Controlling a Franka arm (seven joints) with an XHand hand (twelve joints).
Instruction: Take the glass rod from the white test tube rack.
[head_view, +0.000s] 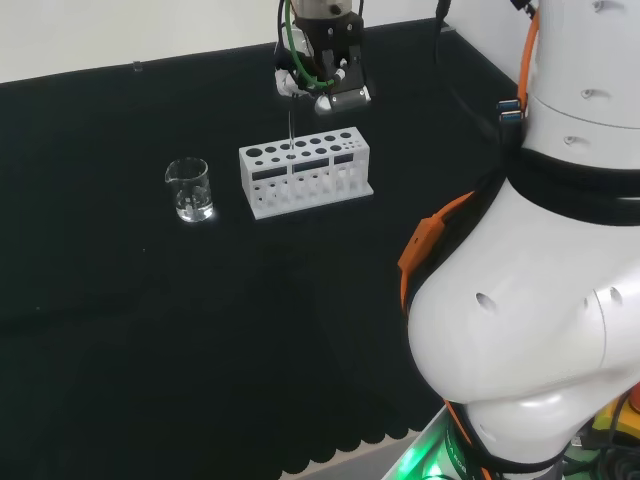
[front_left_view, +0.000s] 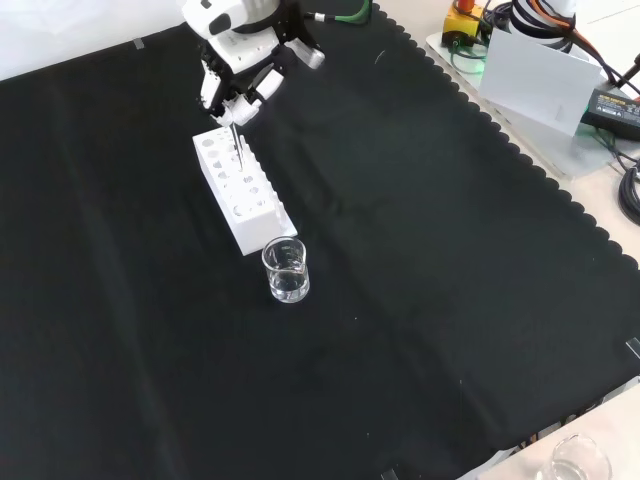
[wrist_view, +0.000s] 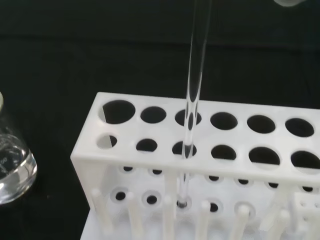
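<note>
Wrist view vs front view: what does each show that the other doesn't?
Wrist alone: the rod passes down through a hole in the rack top, its tip low between the pegs. Front alone: the hand above the rack's far end, the beaker standing just off the rack's near end, and a second glass vessel at the bench corner. Both: rack, rod, beaker.

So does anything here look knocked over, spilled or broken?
Nothing stands out. The white test tube rack sits flat on the black cloth, the glass rod stands upright in one of its holes under the hand, and the small beaker beside the rack is upright, with no spill visible.
</note>
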